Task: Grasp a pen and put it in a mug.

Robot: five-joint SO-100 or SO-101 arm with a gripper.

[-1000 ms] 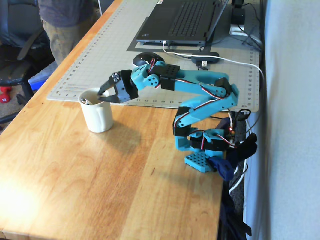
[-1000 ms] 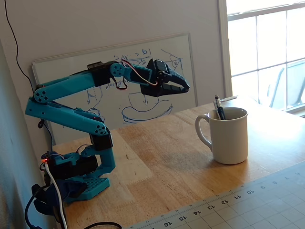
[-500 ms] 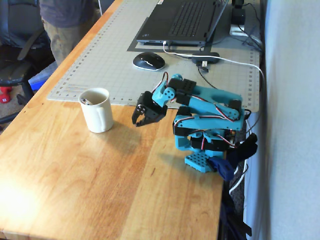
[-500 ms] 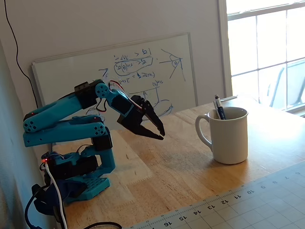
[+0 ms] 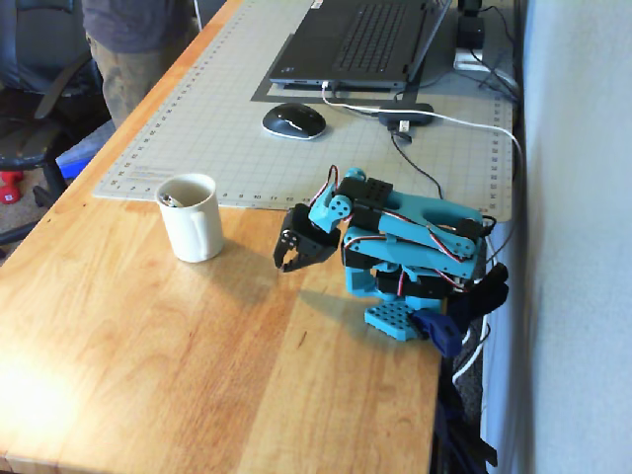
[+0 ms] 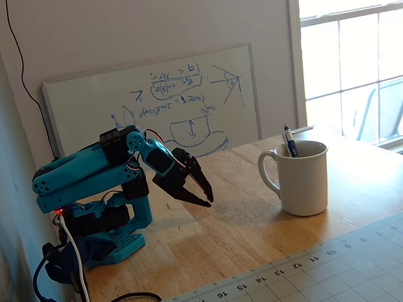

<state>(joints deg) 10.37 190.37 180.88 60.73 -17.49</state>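
Wooden worktop (image 5: 148, 346), pale and bare at the near end, carried every item listed. Mug (image 5: 191, 217): cream-white, upright, standing on the wood just short of the grey gridded cutting mat (image 5: 227, 118); handle turned toward the arm in a fixed view (image 6: 267, 171). Pen (image 6: 288, 142): dark, standing inside the mug, leaning against the rim on the handle side, its upper end showing above the lip. Arm (image 5: 415, 242): blue, folded low over its own base at the worktop's edge, well apart from the mug. Hand (image 5: 288, 265): black, angled downward close above the wood, its two fingers parted a little at the tips, nothing between them; also seen from the side in the other fixed view (image 6: 205, 199). Laptop (image 5: 355, 39): dark, lying at the far end of the mat. Mouse (image 5: 293, 120): black, just in front of the laptop. Whiteboard (image 6: 157, 107): leaning against the wall behind the arm, marked in blue.
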